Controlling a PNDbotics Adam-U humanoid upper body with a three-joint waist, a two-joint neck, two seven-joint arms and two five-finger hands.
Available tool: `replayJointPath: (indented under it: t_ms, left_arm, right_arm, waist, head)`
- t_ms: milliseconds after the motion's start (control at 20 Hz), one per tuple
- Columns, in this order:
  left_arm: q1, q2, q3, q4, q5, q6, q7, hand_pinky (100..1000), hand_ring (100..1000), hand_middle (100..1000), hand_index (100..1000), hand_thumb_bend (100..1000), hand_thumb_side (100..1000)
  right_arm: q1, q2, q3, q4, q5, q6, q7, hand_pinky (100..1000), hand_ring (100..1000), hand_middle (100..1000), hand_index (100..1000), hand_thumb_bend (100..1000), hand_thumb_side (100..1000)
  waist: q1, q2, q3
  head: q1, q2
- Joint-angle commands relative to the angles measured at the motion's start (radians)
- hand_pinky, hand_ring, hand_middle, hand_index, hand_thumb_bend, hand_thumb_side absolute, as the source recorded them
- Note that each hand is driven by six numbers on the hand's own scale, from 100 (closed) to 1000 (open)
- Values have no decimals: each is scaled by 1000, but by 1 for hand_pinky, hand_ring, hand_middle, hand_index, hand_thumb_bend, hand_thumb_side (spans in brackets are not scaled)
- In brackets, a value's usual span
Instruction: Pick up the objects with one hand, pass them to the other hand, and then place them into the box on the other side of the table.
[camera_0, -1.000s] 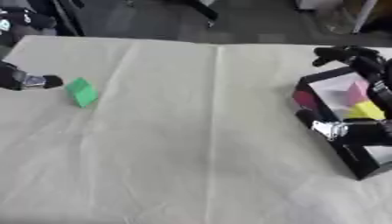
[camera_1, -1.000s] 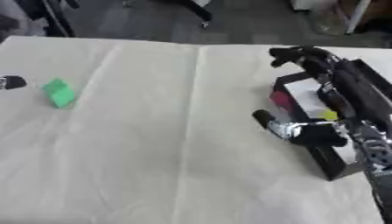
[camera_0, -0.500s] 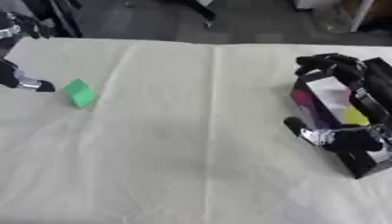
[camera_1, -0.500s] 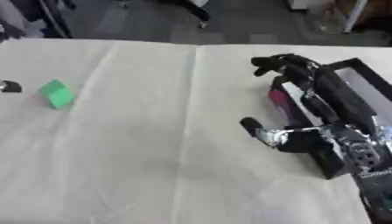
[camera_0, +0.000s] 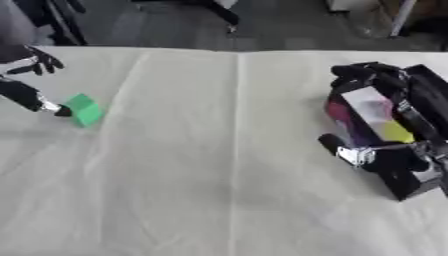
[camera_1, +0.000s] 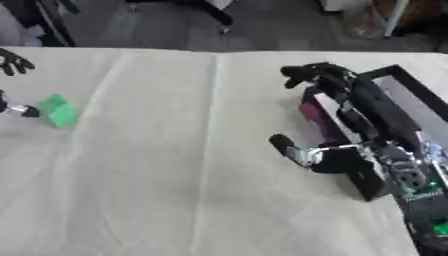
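Left eye view: the green block (camera_0: 85, 110) lies at the middle left of the frame on the cloth-covered counter (camera_0: 219, 165), well apart from the box (camera_0: 398, 145) at the right edge. The left hand (camera_0: 35, 62) shows at the upper left, fingers spread and grasping nothing; a dark fingertip of it touches or sits just beside the block's left face, though which of the two I cannot tell. The block looks like a small, stiff, light solid with flat faces and clear edges, so it should neither deform nor break. Its faces may be smooth, and a push from one side would probably slide it on the cloth. The best hold is likely a pinch across two opposite flat faces, thumb on one and fingers on the other. The box already holds pink and yellow pieces.

Right eye view: the right hand (camera_1: 324, 80) reaches in over the box's near wall at the centre right, fingers loosely spread, holding nothing visible. The block sits at the far left, again with only a dark fingertip beside it.
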Motion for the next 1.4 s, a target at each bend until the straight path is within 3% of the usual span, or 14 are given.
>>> replayJointPath:
  t_ms: [50, 500, 700, 850, 1100, 1400]
  left_arm:
    - [-32, -9, 28, 65, -21, 9, 8, 847, 740, 746, 899, 706, 552]
    - [-48, -81, 72, 197, -105, 105, 194, 823, 702, 704, 861, 592, 453]
    - [-46, -100, 70, 224, -97, 89, 201, 808, 661, 655, 825, 554, 430]
    - [-43, -107, 67, 224, -78, 76, 195, 778, 589, 565, 762, 495, 374]
    - [-28, -100, 62, 176, -29, 69, 218, 732, 491, 445, 668, 296, 259]
    - [42, -49, 59, -16, 136, 60, 246, 722, 474, 418, 648, 282, 257]
  right_arm:
    - [-7, -7, -10, -21, -3, 3, -2, 829, 809, 667, 892, 370, 448]
    - [-8, 0, -11, -21, -6, 5, -3, 829, 808, 665, 892, 354, 448]
    - [-8, 0, -12, -21, -6, 5, -5, 829, 808, 666, 893, 351, 446]
    - [-8, 1, -12, -21, -6, 5, -5, 829, 808, 666, 893, 350, 446]
    - [-6, 1, -13, -21, -5, 5, -6, 829, 808, 664, 893, 349, 449]
    - [-11, 0, -6, -21, -6, -6, -4, 829, 808, 667, 894, 347, 450]
  waist:
    - [2, -27, -3]
    - [-4, -21, -12]
    - [-5, -19, -13]
    - [-6, -18, -12]
    - [-6, -18, -10]
    - [-2, -19, -3]
  head:
    - [-3, -2]
    - [4, -2]
    - [5, -2]
    - [6, -2]
    - [6, -2]
    - [-3, -2]
